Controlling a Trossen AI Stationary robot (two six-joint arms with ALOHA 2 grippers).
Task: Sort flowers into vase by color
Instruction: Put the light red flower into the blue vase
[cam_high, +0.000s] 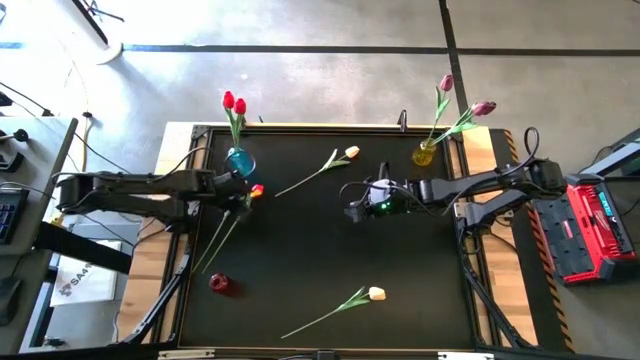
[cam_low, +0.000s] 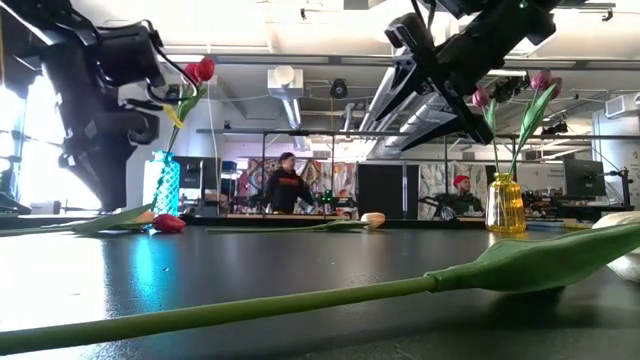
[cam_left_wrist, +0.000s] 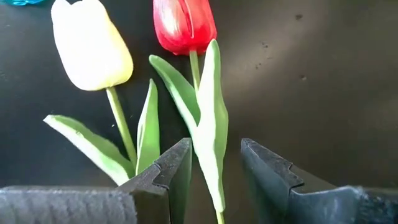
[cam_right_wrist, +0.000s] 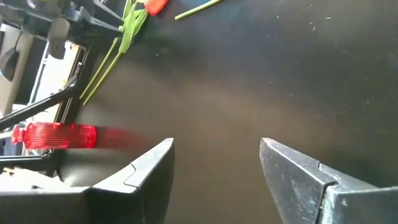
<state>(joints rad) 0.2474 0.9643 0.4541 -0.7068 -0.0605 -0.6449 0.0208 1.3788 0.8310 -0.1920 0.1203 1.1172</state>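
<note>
At the left of the high view we saw the left gripper (cam_left_wrist: 214, 171) with fingers parted around a red tulip (cam_left_wrist: 185, 25) beside a cream tulip (cam_left_wrist: 90, 46) on the mat, while the right gripper (cam_high: 356, 208) hovered spread and empty at centre.

You saw a long green stem (cam_low: 250, 310) lying across the near black table (cam_low: 330, 255), a blue vase (cam_low: 166, 185) with a red tulip (cam_low: 200, 70) at left, and a yellow vase (cam_low: 506, 205) holding pink tulips (cam_low: 540, 80) at right
</note>
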